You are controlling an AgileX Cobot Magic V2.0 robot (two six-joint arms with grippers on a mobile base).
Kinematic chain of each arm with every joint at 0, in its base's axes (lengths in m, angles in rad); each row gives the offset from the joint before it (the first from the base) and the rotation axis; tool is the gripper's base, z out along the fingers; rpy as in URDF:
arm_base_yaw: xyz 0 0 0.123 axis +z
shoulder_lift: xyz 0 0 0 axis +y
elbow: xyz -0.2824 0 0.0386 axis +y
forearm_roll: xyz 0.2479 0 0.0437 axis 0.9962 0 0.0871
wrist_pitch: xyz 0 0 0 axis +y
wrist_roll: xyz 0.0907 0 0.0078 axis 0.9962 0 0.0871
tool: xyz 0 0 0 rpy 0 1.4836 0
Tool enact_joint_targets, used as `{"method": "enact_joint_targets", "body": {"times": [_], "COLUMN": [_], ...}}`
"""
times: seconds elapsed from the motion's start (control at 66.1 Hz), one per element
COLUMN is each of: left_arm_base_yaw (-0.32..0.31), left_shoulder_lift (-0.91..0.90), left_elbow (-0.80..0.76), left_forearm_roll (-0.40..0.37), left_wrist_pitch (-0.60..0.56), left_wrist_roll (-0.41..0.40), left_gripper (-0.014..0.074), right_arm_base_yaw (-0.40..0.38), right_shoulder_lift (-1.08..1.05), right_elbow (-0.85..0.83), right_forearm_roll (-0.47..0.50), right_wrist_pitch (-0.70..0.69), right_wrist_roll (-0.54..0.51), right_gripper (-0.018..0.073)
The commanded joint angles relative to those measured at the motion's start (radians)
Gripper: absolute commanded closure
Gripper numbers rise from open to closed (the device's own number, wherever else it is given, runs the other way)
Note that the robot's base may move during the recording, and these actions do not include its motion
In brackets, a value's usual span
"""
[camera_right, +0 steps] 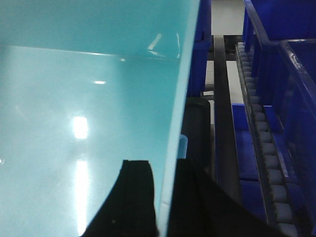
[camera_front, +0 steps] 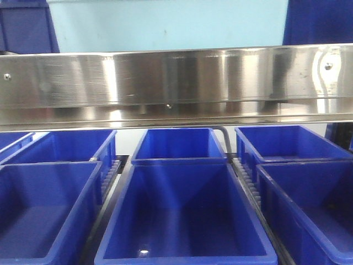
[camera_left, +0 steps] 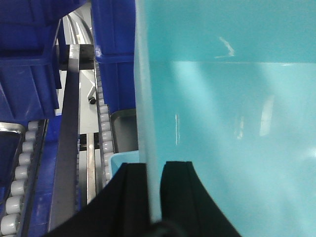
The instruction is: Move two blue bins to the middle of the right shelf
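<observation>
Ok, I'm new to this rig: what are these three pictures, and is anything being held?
The machine is a two-armed robot on a wheeled base. The front view looks out from its body at a shelf: a steel rail runs across, and below it dark blue bins sit in rows. The other two pictures come from cameras on the wrists. In the left wrist view, the left gripper has its black fingers on either side of the wall of a pale bin, with shelf rollers beside it. The right gripper clamps a pale wall in the same way, probably the same bin's other side.
</observation>
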Motion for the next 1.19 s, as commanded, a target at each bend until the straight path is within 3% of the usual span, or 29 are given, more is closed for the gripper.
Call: {"method": "enact_joint_targets", "body": {"times": [0.0, 1.179], "left_arm_base_yaw": [-0.005, -0.005], "left_shoulder_lift": [-0.005, -0.005], "left_elbow": [-0.015, -0.015], "left_forearm_roll": [-0.010, -0.010], "left_wrist_pitch": [-0.064, -0.064], "left_wrist_roll": [0.008, 0.008], "left_gripper": [0.0707, 0.0707], "right_arm_base_yaw": [0.005, 0.005], "right_shoulder_lift": [-0.011, -0.011], "right_elbow": [-0.011, -0.011], "right_forearm_roll": [0.019, 0.019], "right_wrist_pitch": [-0.045, -0.045], "right_wrist_roll": [-0.019, -0.019], "right_gripper": [0.0724, 0.0724]}}
